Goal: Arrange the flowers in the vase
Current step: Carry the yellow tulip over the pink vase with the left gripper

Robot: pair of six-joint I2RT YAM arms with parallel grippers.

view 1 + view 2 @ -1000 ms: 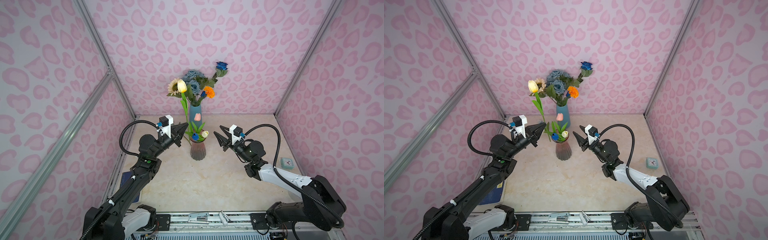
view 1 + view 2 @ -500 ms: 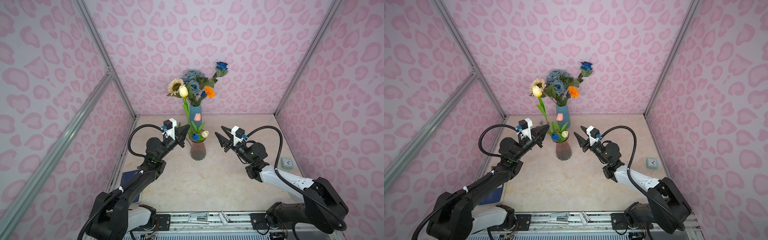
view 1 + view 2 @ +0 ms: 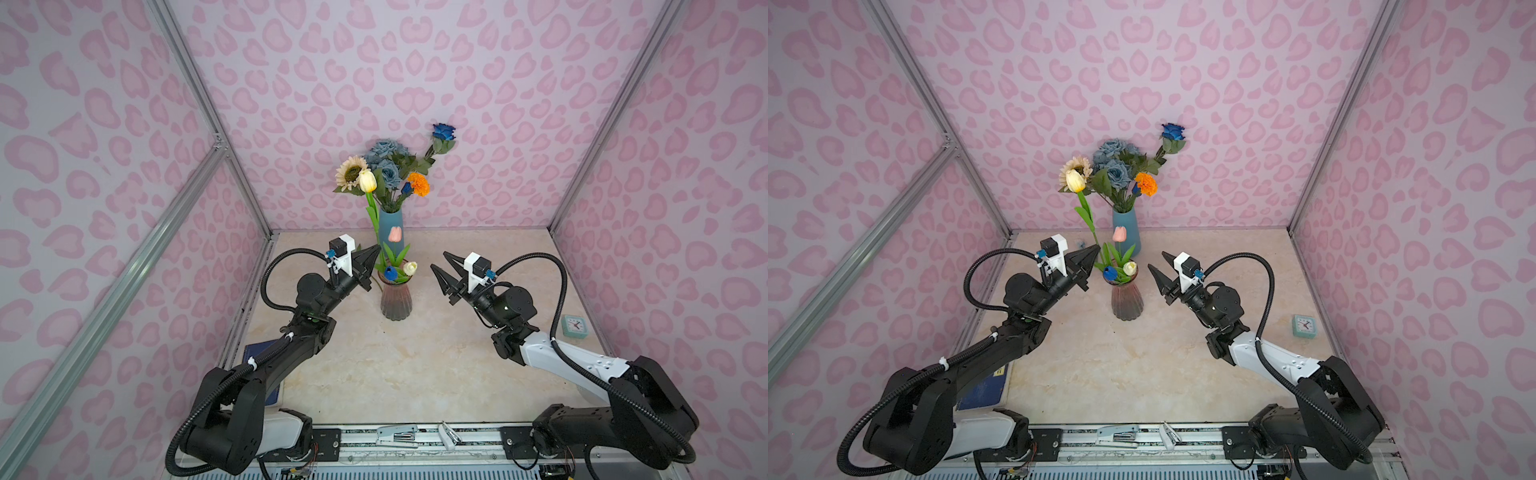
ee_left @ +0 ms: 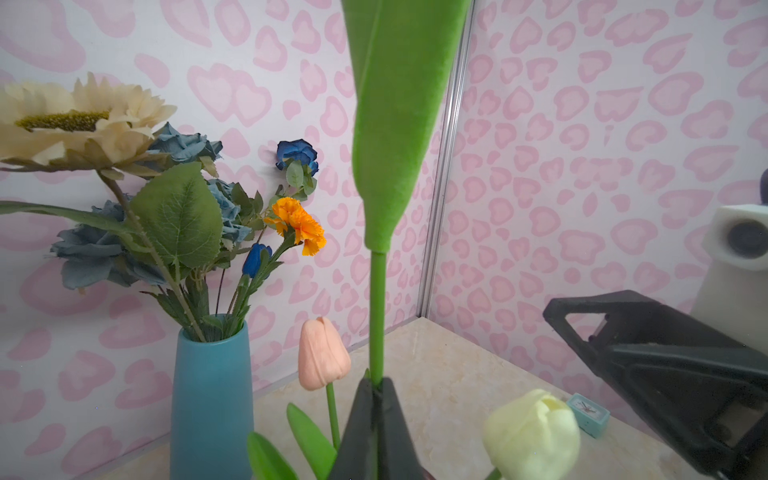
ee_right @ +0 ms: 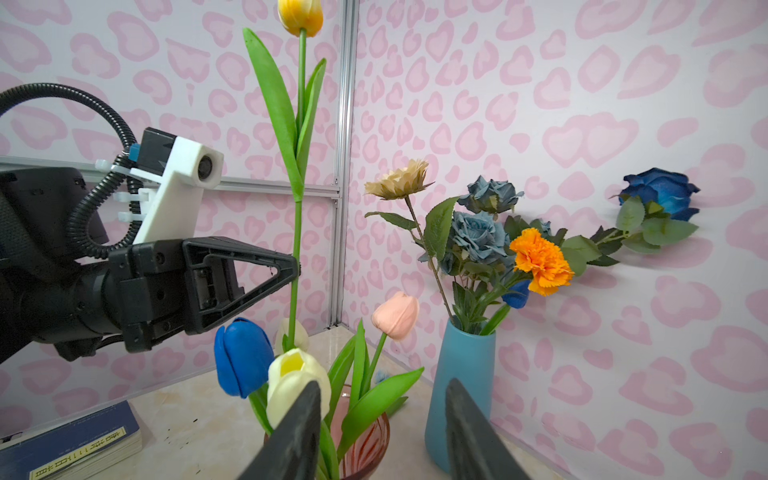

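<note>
The left pincer (image 3: 374, 251) is clamped narrow on the green stem of the yellow tulip (image 3: 367, 181). In the left wrist view both jaws press flat against the stem with no gap. Over the last second this pincer has travelled sideways toward the pink ribbed glass vase (image 3: 396, 299). It has also carried the bloom a little lower against the cream sunflower (image 3: 351, 172). The vase mouth now lies just below and just ahead of the pincer's tips, where a second ago it stood off to one side.

The bloom stands high above the pincer on a nearly upright stem. Below the pincer the stem runs down behind the white tulip (image 5: 295, 374) and the blue tulip (image 5: 243, 357). Whether its foot is already inside the rim cannot be told.

The right pincer (image 3: 438, 259) has barely shifted. It sits about half wide and empty across the vase from the left pincer, clear of every stem.

This looks like the insertion step, well under way. The pink tulip (image 3: 395, 234), the blue tulip and the white tulip already stand in the glass vase. The yellow tulip seems to need only a straight descent and a release. The crowded leaves below the pincer could deflect the stem.
</note>
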